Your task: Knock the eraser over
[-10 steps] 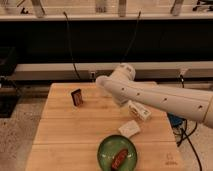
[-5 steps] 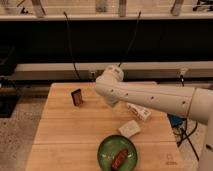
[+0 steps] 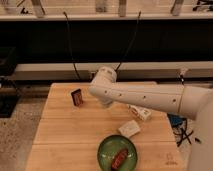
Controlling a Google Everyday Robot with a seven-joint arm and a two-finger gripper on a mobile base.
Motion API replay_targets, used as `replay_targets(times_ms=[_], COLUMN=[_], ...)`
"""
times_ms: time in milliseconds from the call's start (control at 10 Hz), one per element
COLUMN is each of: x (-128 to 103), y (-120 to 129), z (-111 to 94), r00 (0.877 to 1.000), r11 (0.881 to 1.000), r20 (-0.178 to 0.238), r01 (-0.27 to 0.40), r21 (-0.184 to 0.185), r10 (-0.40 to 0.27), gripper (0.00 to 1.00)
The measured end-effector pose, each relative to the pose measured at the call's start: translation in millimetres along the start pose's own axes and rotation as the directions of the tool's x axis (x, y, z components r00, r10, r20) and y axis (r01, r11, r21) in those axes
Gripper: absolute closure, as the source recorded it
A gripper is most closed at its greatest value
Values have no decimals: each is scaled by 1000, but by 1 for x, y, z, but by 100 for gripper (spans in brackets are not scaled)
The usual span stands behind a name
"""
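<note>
Eraser [image 3: 77, 96], dark-edged with brownish face, stands upright near end effector [image 3: 105, 101], grip unclear.

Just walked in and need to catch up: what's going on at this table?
A white robot arm reaches across the wooden table from the right. Its gripper hangs under the arm's rounded end, just right of the small dark rectangular eraser with a brownish-orange face, apparently apart from it. The eraser stands upright, not yet knocked over.
</note>
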Motion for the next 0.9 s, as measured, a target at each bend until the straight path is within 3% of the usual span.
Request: replay_targets(times_ms=[100,700,900], x=[0,-11,-16], y=[-2,-13,-17], z=[2,7,10], r00=[1000,1000,999], r11=[1000,1000,999], r20=[1,15,18], r01=[4,21,34], r21=[0,16,23], r10=[-4,-21,-34], gripper=[38,93,97])
